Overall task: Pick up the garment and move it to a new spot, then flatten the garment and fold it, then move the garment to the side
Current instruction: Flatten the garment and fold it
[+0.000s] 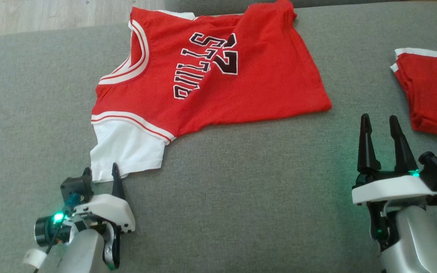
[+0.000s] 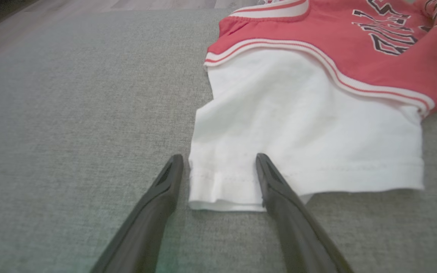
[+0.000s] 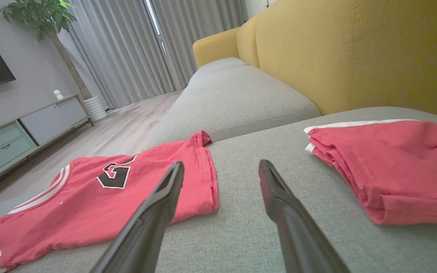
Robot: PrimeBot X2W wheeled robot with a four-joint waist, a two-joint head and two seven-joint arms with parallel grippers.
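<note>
Left gripper (image 1: 102,176), lower left of head view: jaws spread wide, fingers pointing forward, wrist rolled to one side, green light lit. Right gripper (image 1: 379,120), lower right: jaws spread wide, fingers pointing straight up that view, pale forearm below. Nothing clamped in either.

Bare grey cushion (image 1: 241,189) lies free from 3 to 9 o'clock in the head view, a wide lane between both grippers. A red jersey (image 1: 222,76) covers 10 to 12 o'clock, its white sleeve (image 1: 127,151) corner lying between the left gripper's (image 1: 101,170) spread fingers. Folded red shorts (image 1: 434,94) block 2 o'clock, near the right gripper (image 1: 378,118), whose jaws stand wide. A clear strip of cushion parts the two garments. A yellow backrest (image 3: 355,53) walls 1 o'clock in the right wrist view.
</note>
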